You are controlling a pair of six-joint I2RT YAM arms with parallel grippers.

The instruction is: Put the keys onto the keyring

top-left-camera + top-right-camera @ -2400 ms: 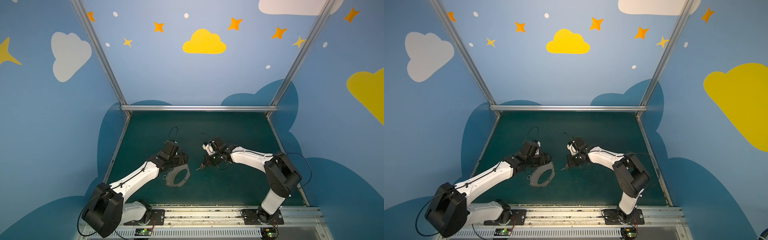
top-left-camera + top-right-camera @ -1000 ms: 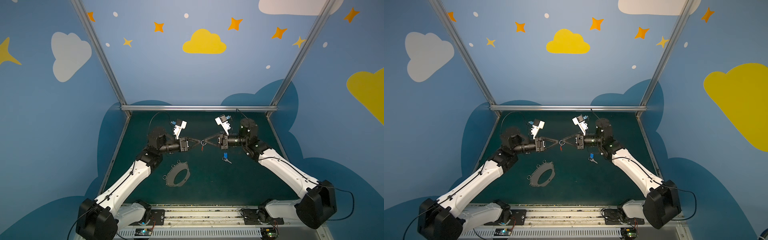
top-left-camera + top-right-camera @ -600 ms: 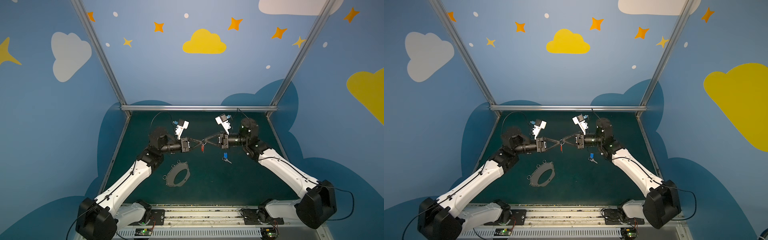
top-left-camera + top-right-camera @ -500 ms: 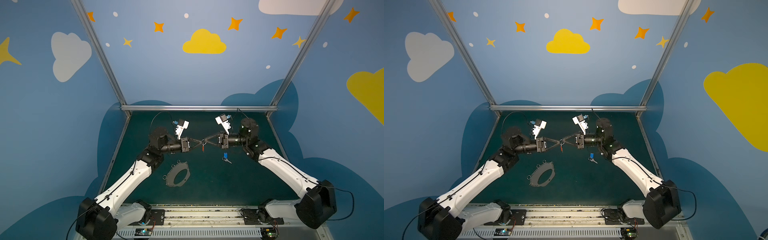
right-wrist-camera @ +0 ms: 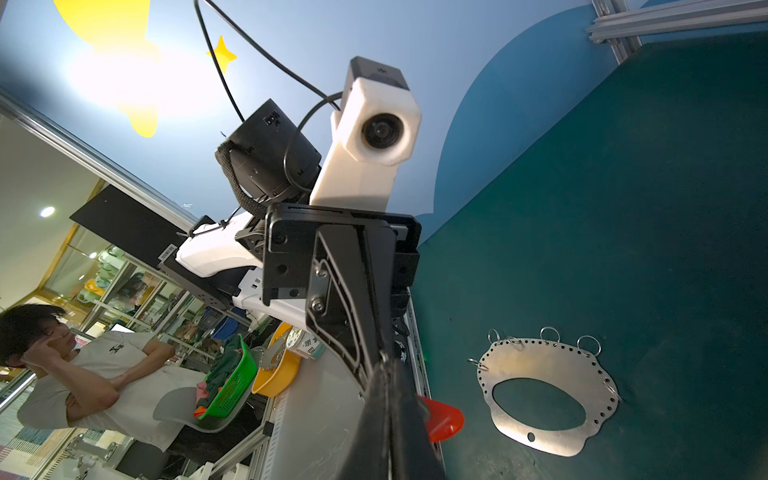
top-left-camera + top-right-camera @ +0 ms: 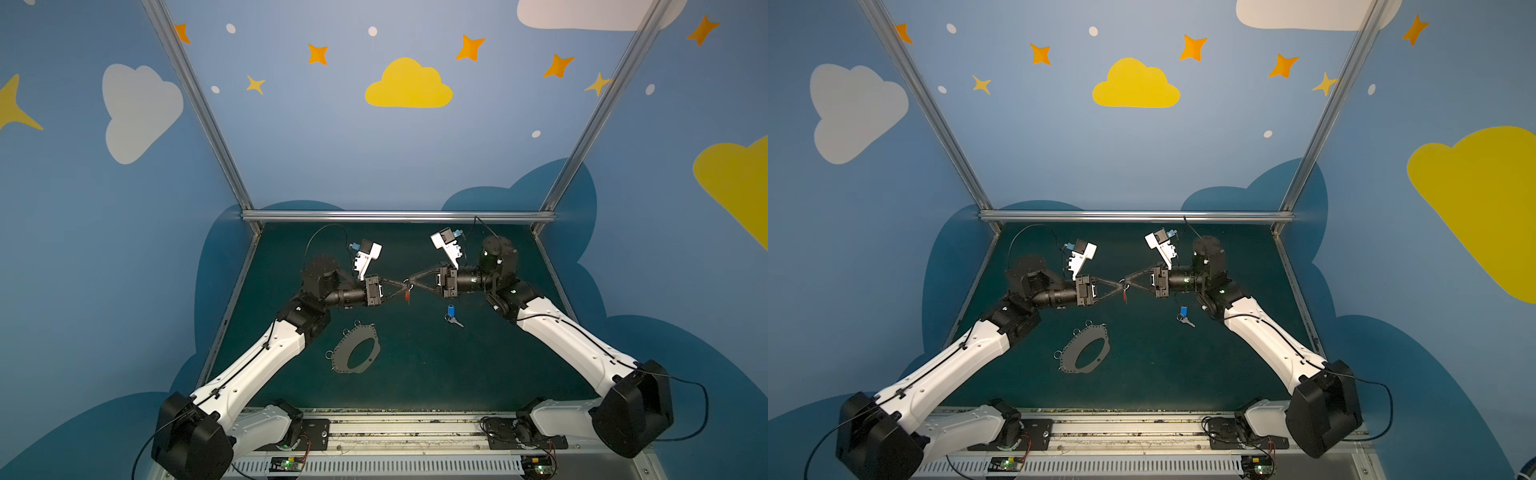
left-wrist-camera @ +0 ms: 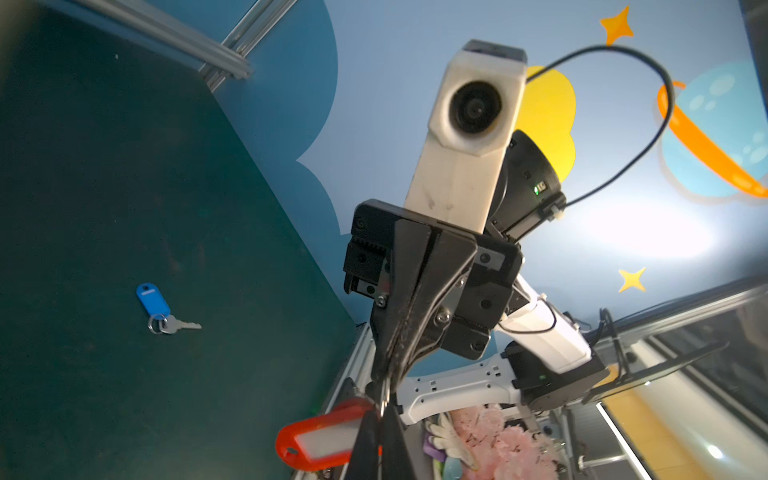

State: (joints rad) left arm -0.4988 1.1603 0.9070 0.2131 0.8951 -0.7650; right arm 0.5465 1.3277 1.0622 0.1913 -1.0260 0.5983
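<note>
Barely started imo: left gripper (image 6: 403, 286) and right gripper (image 6: 411, 284) meet tip to tip in mid-air, both pinched shut on the small silver key with the red-orange plastic tag (image 7: 321, 436). The large flat grey oval keyring plate (image 6: 342, 359) lies on the dark green counter (image 6: 436, 374) at their 7 o'clock with no key on it, and the blue-tagged silver key (image 6: 451, 311) sits untouched at its 2 o'clock
</note>
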